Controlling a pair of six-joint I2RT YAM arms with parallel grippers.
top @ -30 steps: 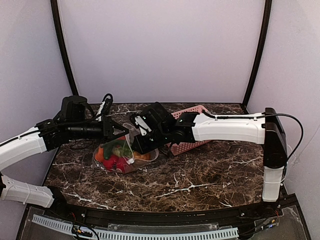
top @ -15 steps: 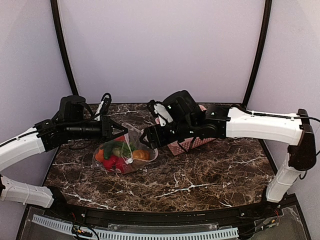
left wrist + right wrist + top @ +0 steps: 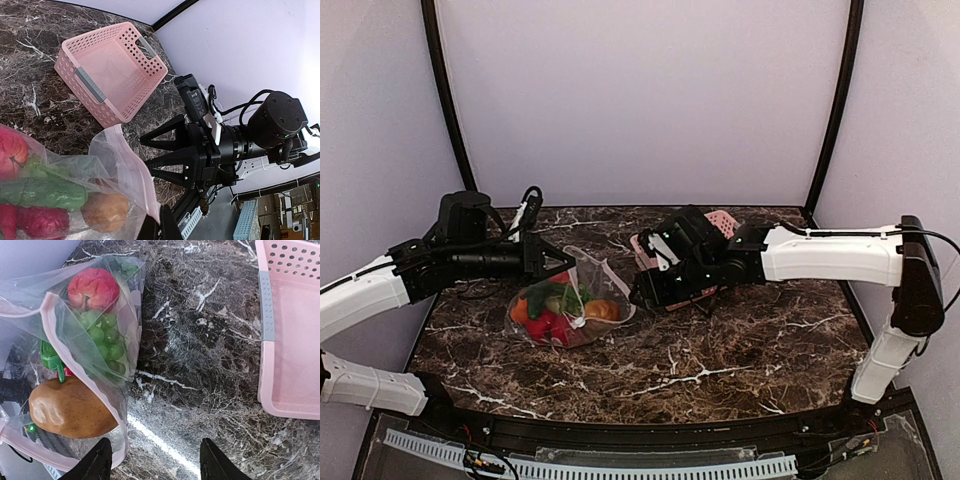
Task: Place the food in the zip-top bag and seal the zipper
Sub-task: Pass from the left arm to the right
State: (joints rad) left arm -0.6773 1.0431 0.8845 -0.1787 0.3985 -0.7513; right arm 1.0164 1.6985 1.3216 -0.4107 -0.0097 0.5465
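Zip-top bag (image 3: 582,282) lying left of centre on the marble surface (image 3: 740,350), mouth gaping, food (image 3: 552,312) inside, left hand (image 3: 563,266) clenched on its zipper (image 3: 139,177), right hand (image 3: 155,462) released just beside the bag, pink basket (image 3: 722,222) behind.

Clear soft-plastic zip-top bag (image 3: 582,290) lies on its side, left-centre of marble table (image 3: 720,360), mouth twd the right, top edge lifted. Inside: round orange-brown fruit (image 3: 70,407) nearest mouth, red lumpy piece (image 3: 92,287), green grape bunch (image 3: 106,340), more red + green pcs. Pale pink zipper strip (image 3: 82,357) gapes, unsealed.
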